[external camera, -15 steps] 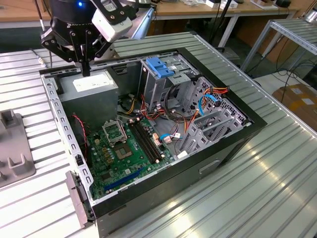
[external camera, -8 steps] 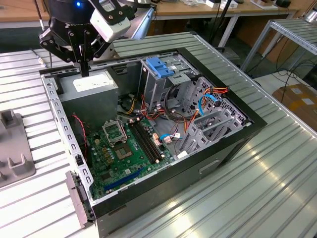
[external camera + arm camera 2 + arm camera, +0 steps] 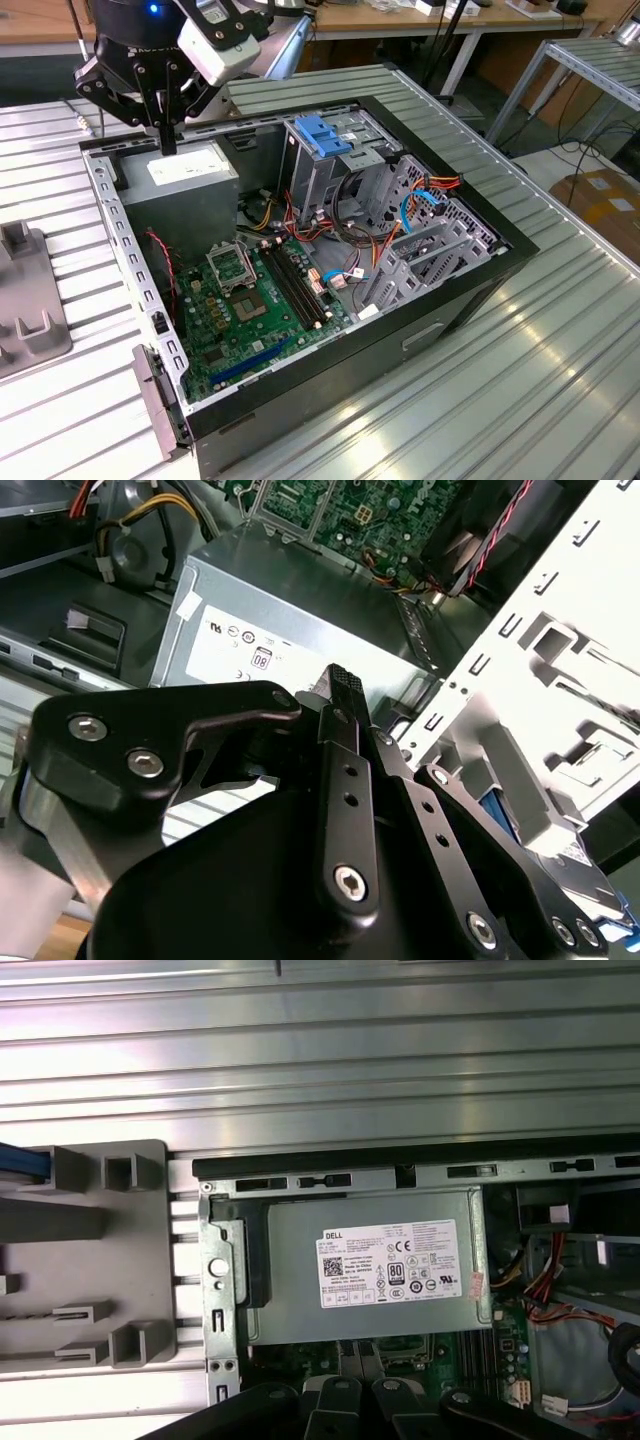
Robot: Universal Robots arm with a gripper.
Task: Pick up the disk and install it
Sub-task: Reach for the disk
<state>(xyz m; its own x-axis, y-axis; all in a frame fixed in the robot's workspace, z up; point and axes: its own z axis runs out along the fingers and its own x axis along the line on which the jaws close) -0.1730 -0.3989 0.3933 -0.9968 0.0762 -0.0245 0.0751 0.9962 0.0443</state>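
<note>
Most of the disk point(image 3: 22, 1163) was cut off from me. In the first wrist view I got only a bright blue strip of its carrier at the picture's edge, lying in a slot of the grey holder point(image 3: 130, 1260). In the second wrist view a blue edge and a labelled silver face point(image 3: 572, 856) showed behind the claw's black linkage. I took that for the same drive, though its outline was hidden. What I could see was slim, with vivid blue plastic framing the metal body.

In the exterior view the claw point(image 3: 168, 146) hung at eleven o'clock from the motherboard point(image 3: 250, 300). It was above the power supply point(image 3: 185, 175), near the open computer case's point(image 3: 470, 300) rear rim and clear of it. Its fingers point(image 3: 343, 695) looked pressed together with nothing between them.

The holder point(image 3: 30, 300) sat at nine o'clock from the case, half out of frame. It lay just beside the case wall, with a narrow band of slatted table point(image 3: 520, 400) between. A broader blue bracket point(image 3: 322, 133) topped the drive cage at one o'clock from the motherboard.
</note>
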